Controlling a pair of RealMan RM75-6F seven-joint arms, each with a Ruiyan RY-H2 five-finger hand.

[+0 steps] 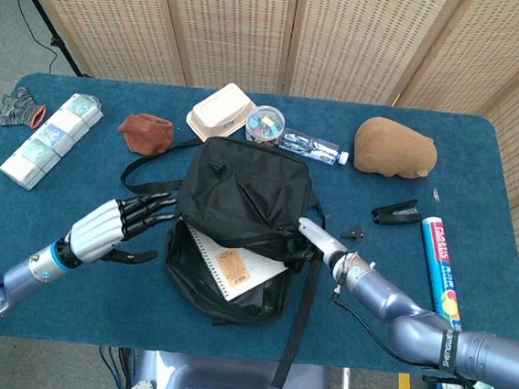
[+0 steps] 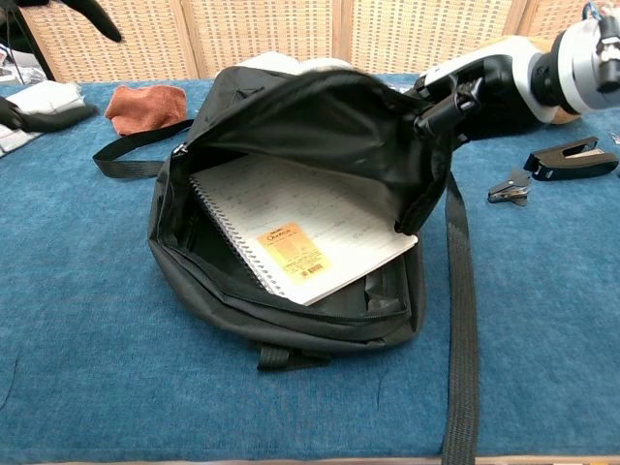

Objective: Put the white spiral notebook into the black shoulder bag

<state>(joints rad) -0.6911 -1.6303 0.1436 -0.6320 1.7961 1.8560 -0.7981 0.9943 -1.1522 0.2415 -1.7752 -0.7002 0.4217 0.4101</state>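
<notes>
Now the right hand (image 1: 309,233) pinches the black fabric shoulder bag's (image 1: 241,193) flap up; the left hand (image 1: 114,225), fingers spread and empty, sits just left. Between them, the white spiral-bound notebook (image 2: 295,225) lies diagonally inside, its lower corner protruding.

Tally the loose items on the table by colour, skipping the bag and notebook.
Brown/rust: 2, plush, cloth
Black: 2, stapler, staple remover
Cream: 1, box
Clear: 2, tub, bottle
White: 1, tissue pack
Grey: 1, glove
Multicolour: 1, tube
Total: 10
</notes>
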